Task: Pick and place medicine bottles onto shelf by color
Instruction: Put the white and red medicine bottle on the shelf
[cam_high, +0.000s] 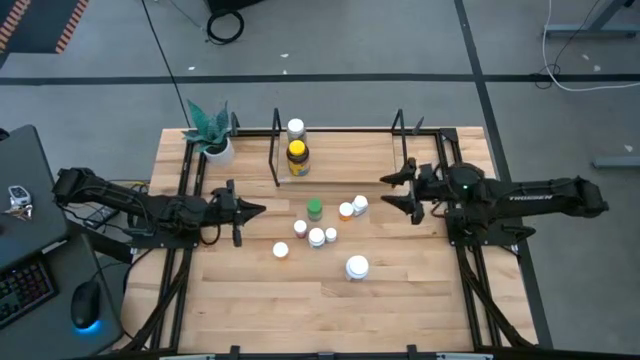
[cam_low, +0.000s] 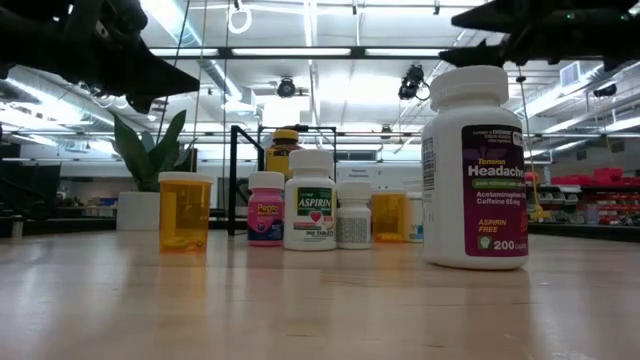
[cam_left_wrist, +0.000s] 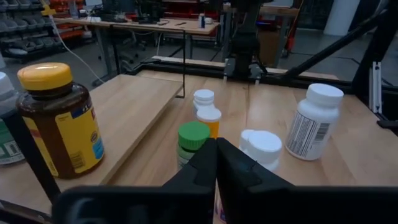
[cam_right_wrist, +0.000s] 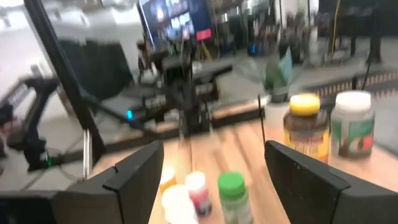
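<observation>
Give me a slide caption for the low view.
Pill bottles line a wooden table: orange vial, Pepto bottle, aspirin bottle, large headache-relief bottle.

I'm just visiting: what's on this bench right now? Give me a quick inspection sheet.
Surface: wooden table.
Job's things: shelf holds amber bottle and a white-capped bottle; eight loose bottles mid-table, including green-capped bottle and large white bottle.
Clutter: potted plant.
Grippers: left gripper shut, empty; right gripper open, empty.
Cables: black cable on floor.
Surroundings: keyboard and mouse on side desk.
</observation>
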